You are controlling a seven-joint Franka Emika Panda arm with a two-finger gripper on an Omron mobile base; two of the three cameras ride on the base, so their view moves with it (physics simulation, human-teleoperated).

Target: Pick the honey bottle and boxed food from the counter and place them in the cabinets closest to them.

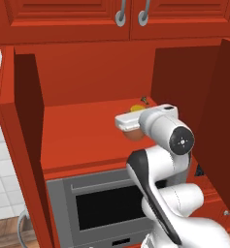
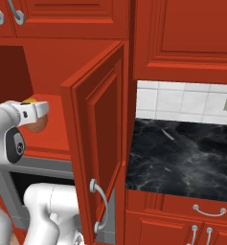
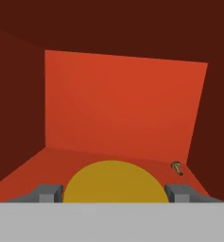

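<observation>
Reaching into the open lower compartment of the red cabinets [image 1: 87,87], the gripper [image 1: 134,127] is being held just above the plain red shelf [image 1: 77,135]. The honey bottle [image 3: 114,182] is being clasped between the two finger tips [image 3: 47,193], one pad at 9 o'clock and the other at 3 o'clock of its yellow cap in the hand view. In the left base view, the bottle's orange-brown body is being partly covered by the white hand, at 2 o'clock of the shelf. Whether the bottle is resting on the shelf cannot be told. A small screw-like fitting [image 3: 176,167] is being shown at 2 o'clock of the bottle, near the back corner. In the right base view, the open cabinet door [image 2: 100,134] is being seen between the hand and the black marble counter [image 2: 182,158]. A silver oven [image 1: 102,203] is sitting below the shelf.
</observation>
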